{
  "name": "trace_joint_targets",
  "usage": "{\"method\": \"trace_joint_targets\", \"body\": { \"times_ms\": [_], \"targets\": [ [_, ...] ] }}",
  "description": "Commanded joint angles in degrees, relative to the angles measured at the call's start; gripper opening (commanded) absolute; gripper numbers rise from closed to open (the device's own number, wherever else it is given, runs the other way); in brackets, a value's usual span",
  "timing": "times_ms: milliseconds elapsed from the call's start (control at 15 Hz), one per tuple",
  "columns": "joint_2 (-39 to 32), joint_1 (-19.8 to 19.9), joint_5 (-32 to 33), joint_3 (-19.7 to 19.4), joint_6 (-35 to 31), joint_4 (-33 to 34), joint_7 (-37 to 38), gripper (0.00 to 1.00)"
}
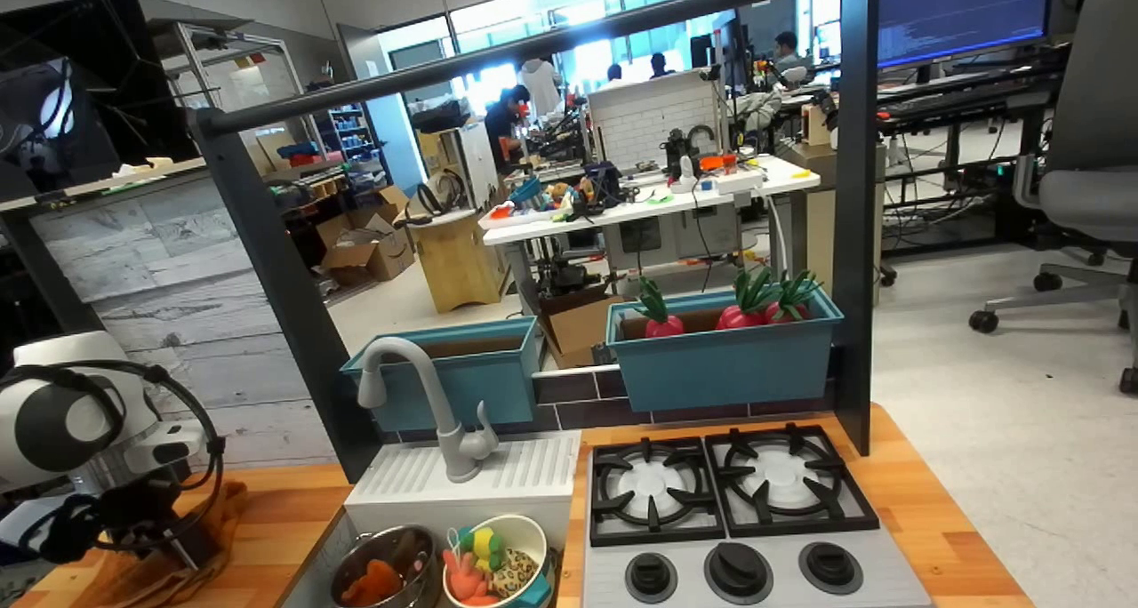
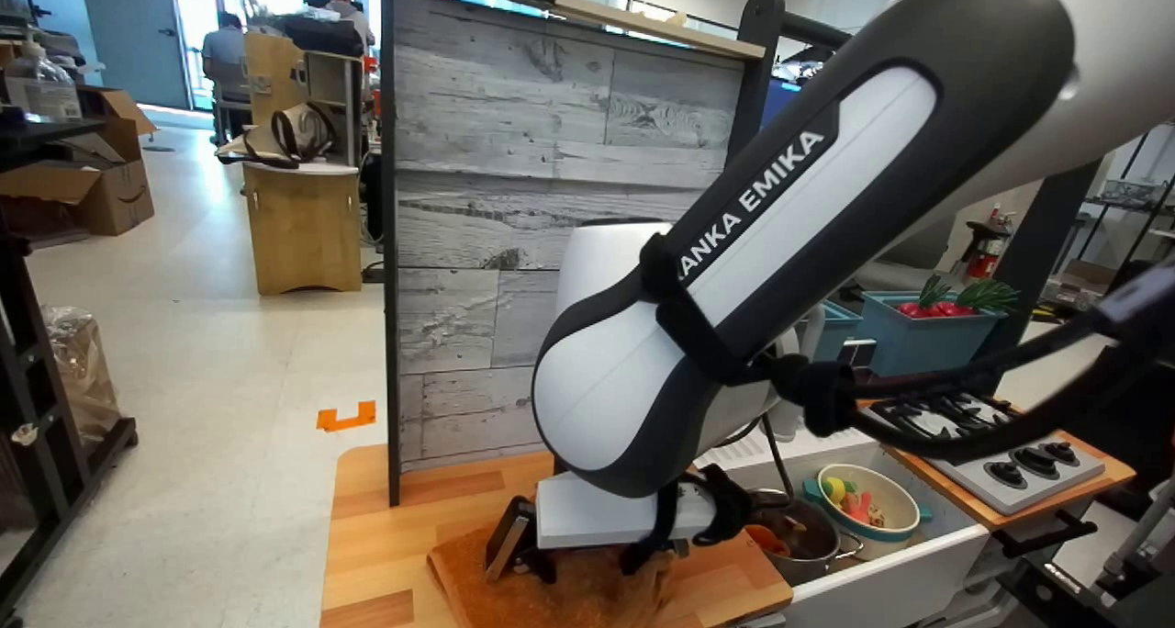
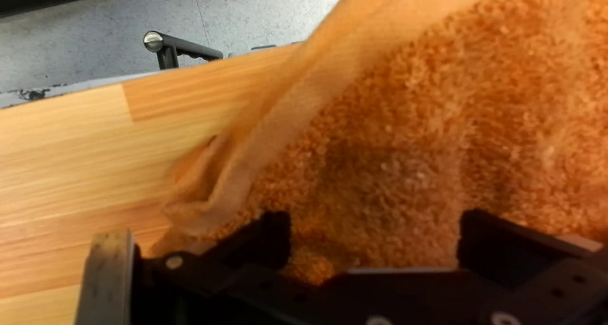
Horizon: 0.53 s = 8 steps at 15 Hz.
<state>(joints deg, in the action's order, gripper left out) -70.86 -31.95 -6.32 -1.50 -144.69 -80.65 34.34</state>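
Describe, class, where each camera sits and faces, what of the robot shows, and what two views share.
An exterior view: raised, facing the faucet and stove from in front; part of the arm at left edge.
An exterior view: beside the arm, which looms large, facing the wood-patterned panel.
Wrist view: on the wrist, facing down at the orange cloth; only the open tool shows.
Shared: both exterior views show the stove, pot and bowl.
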Motion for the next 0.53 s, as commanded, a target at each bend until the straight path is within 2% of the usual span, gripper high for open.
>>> {"method": "trace_joint_targets", "body": {
  "times_ms": [0, 67, 200, 467],
  "targets": [
    [7.8, -0.4, 0.0, 1.3, -4.9, -9.4, -2.0, 1.0],
    [9.3, -0.3, -0.2, 1.8, -6.8, -11.5, -2.7, 1.0],
    [9.5, -0.1, -0.2, 2.1, -7.7, -11.5, -3.4, 1.0],
    [7.2, -0.1, -0.7, 1.6, -5.6, -10.1, -1.4, 1.0]
  ]
}}
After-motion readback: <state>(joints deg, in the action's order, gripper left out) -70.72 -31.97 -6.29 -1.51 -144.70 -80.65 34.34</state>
